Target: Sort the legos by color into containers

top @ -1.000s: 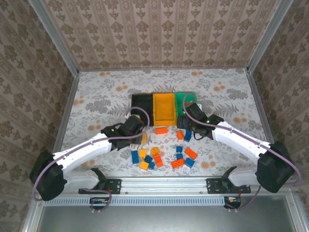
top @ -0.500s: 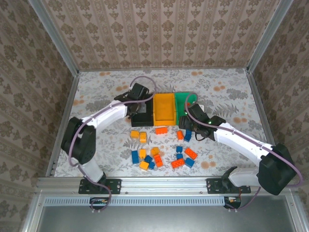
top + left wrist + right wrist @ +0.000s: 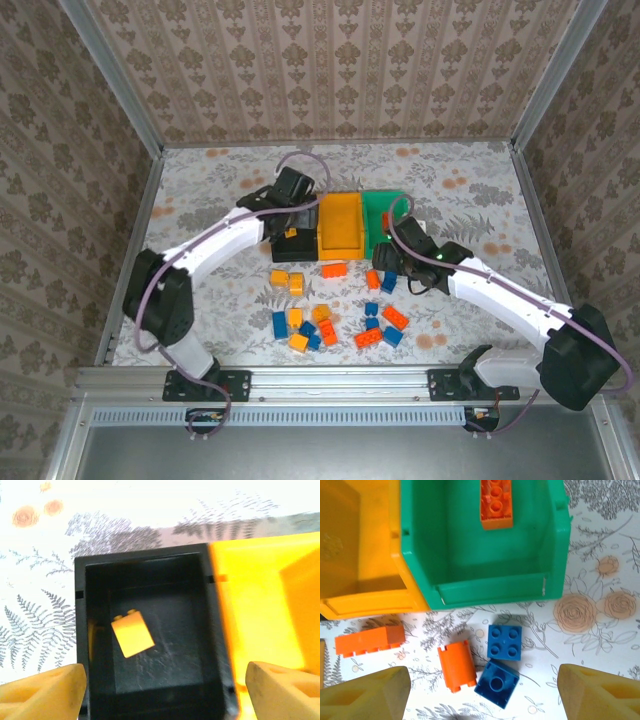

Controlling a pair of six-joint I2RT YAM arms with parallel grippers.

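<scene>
**Top external: a yellow brick is being released into the black bin**

Top external: the left tool [image 3: 298,222] is being held over the black bin [image 3: 293,245] at the left end of the row of containers. A second ago it was being worked low among the loose legos [image 3: 320,325] on the surface [image 3: 200,200]. The right tool [image 3: 385,262] is being kept just in front of the green bin [image 3: 376,212], much as before. Most bricks are being left scattered in front of the bins.

Left wrist: the fingers [image 3: 50,692] are being shown spread wide with nothing between them, where a moment earlier they were closed. A yellow brick [image 3: 132,636] is lying tilted on the black bin's floor, apart from its walls. The yellow bin [image 3: 260,605] beside it is being left bare where it can be seen. This is being read as one brick delivered. Whether black is the intended bin for yellow cannot be told.

Right wrist: the right tool is being held wide and empty above two blue bricks [image 3: 504,642] and an upright red-orange brick [image 3: 456,666], just before the green bin. A long red-orange brick [image 3: 496,502] is already lying in that bin. A pick from this group is being judged the likely next step.
</scene>
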